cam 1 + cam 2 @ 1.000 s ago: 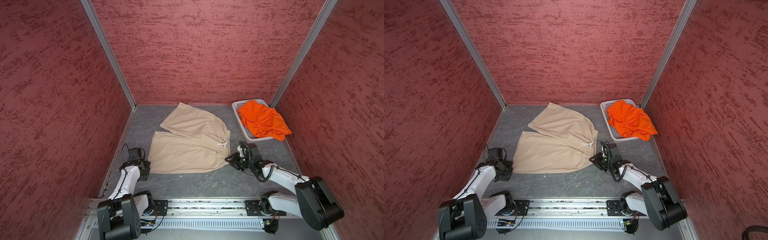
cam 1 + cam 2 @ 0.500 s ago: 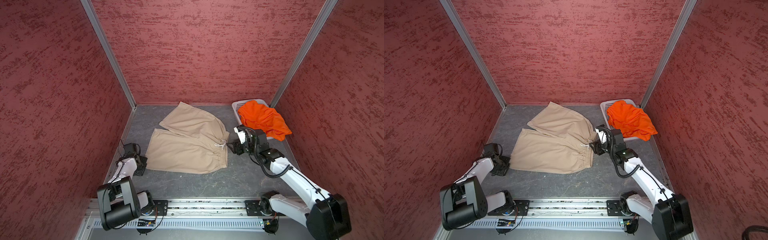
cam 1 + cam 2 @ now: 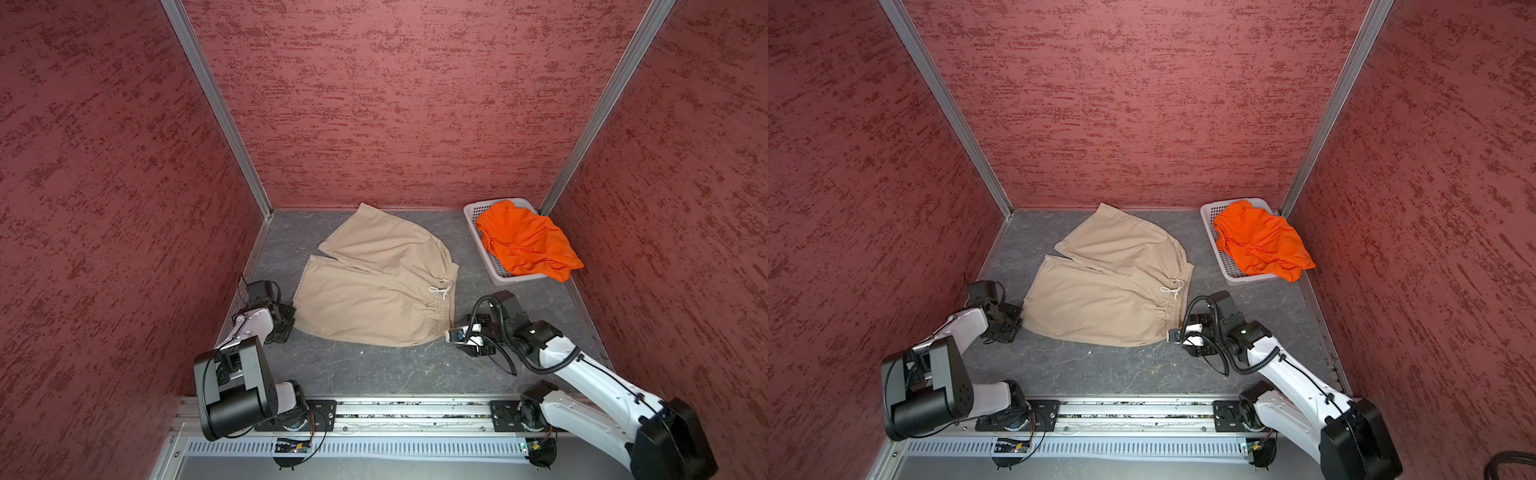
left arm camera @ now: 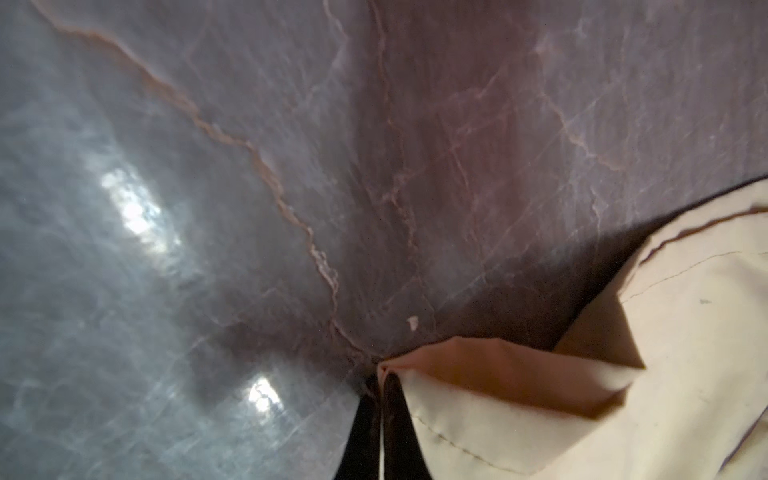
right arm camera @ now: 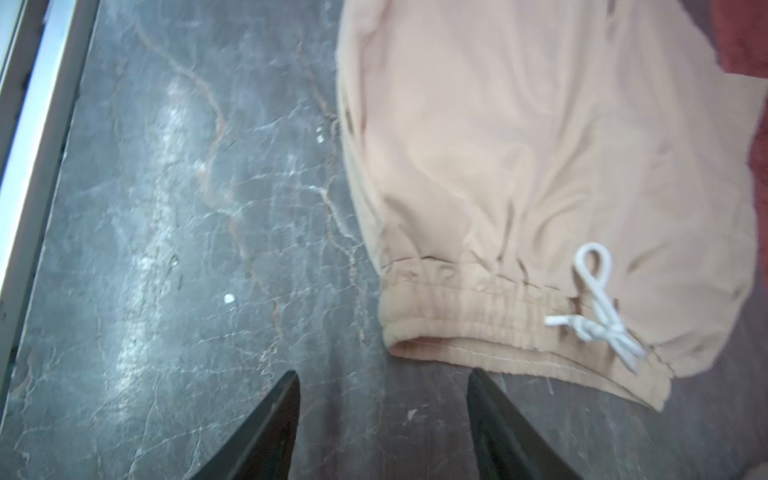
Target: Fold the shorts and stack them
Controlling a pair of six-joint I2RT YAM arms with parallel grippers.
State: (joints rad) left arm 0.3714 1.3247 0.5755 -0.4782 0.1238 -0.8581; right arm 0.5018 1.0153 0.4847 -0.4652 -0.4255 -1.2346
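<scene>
The left gripper (image 4: 380, 382) is closed tight on the near corner of the leg hem (image 4: 478, 419) of the beige shorts (image 3: 374, 299). The cloth bunches right at its tips and fans away ahead of it over the table (image 3: 374, 374). From that pinch the shorts lie flat, their long axis running straight away from the left gripper toward the right gripper (image 5: 383, 374), legs at the left end and waist at the right.

The right gripper's jaws stand well apart and hold nothing. The near corner of the waistband (image 5: 478, 320) lies just ahead of the fingertips, close but not yet between them, with the white drawstring (image 5: 598, 307) further along the band. This arm is by far the nearer to that corner, so a short reach forward should seat it.

The orange shorts (image 3: 525, 241) lie heaped in the basket (image 3: 473, 212), well beyond the right gripper and untouched.
</scene>
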